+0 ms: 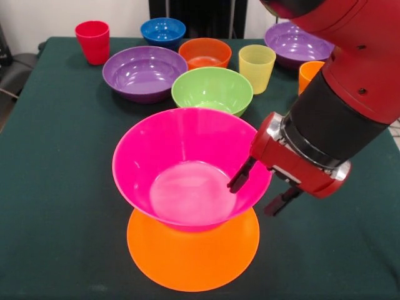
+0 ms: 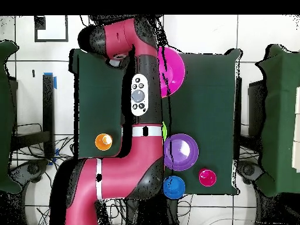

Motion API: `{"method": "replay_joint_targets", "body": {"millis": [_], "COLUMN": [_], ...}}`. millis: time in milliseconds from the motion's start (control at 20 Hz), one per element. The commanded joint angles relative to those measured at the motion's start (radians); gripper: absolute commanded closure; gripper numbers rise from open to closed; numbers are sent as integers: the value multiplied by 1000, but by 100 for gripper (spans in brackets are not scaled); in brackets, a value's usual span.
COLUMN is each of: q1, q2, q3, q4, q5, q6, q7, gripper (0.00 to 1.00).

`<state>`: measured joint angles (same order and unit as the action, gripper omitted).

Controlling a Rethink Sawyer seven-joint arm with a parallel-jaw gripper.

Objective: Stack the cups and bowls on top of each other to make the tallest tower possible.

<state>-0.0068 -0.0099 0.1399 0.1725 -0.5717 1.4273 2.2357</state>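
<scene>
Count on the table (image 1: pixel 56 212): 7 bowls, 3 cups. Tower (image 1: pixel 190 206) is 2 high: hot pink bowl (image 1: pixel 187 162) upright on the upturned orange bowl (image 1: pixel 187 256), nearest the camera. Gripper (image 1: pixel 257 192) spread open, 1 finger (image 1: pixel 240 177) inside the pink rim, 1 outside, gripping nothing. Loose behind: 2 purple bowls (image 1: pixel 144 72), lime green bowl (image 1: pixel 212 89), red-orange bowl (image 1: pixel 204 52), blue bowl (image 1: pixel 162 31); red cup (image 1: pixel 92 41), yellow cup (image 1: pixel 256 67), orange cup (image 1: pixel 308 74).
</scene>
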Motion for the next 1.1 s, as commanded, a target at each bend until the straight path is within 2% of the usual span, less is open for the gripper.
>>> {"method": "replay_joint_targets", "body": {"millis": [50, 350, 550, 800, 950, 1100], "q1": [-22, -40, -45, -29, -11, -14], "q2": [-98, -154, -244, -406, -454, -485], "q3": [61, 31, -9, -76, -116, -137], "q4": [129, 260, 463, 827, 927, 979], "q5": [76, 163, 225, 292, 310, 332], "q6": [9, -127, -203, -326, -367, -383], "q7": [-111, -92, -34, 149, 197, 161], "gripper": [0, 0, 0, 0, 0, 0]}}
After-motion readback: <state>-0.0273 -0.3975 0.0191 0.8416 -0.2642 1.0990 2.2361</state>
